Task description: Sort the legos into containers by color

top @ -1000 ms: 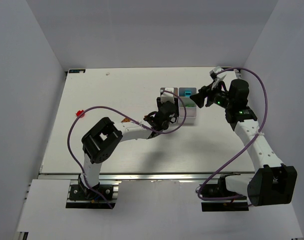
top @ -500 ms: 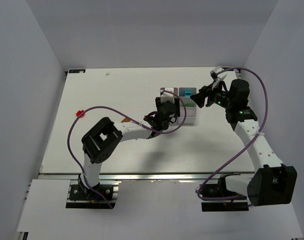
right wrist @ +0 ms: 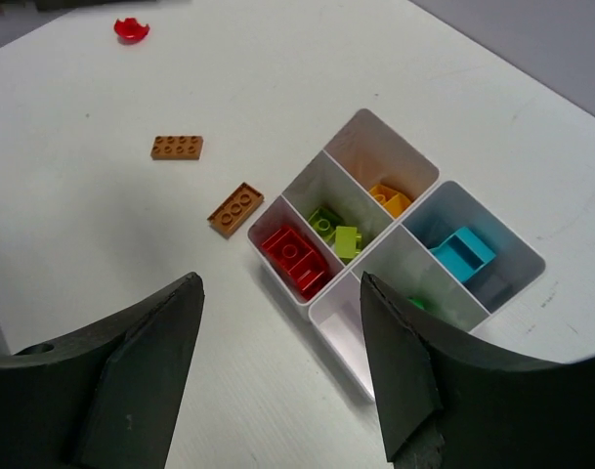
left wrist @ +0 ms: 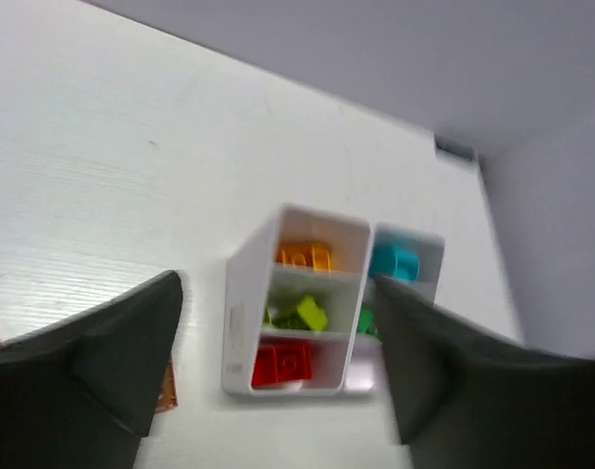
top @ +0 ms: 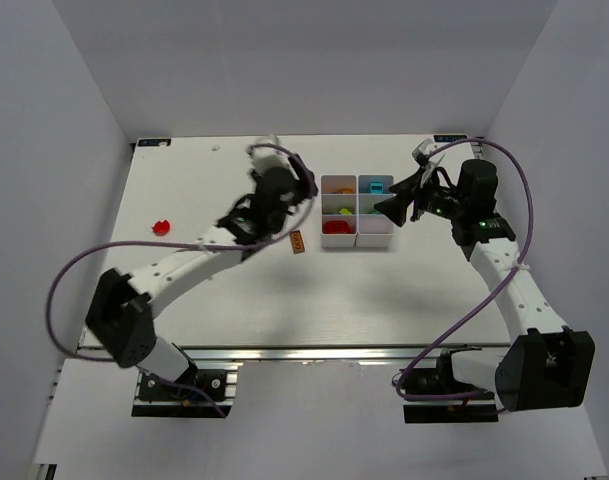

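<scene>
Since two brown studded plastic plates [right wrist: 235, 209] lie unsorted on the tabletop [right wrist: 102, 225] near the white six-compartment plastic tray [right wrist: 341, 327], our left fingers [left wrist: 111, 362] and right fingers [right wrist: 131, 381] spread apart, empty, presumably ready to fetch them.

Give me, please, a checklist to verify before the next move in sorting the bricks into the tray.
1. Left jaws open, nothing between them: ok.
2. Right jaws open, nothing between them: ok.
3. Tray upright on the table, one colour in each filled compartment, as far as visible: ok.
4. All pieces sorted: not ok. The nearer brown plate, farther brown plate and red piece lie outside the tray.
5. Empty compartment free for brown: it seems so, ok.
</scene>
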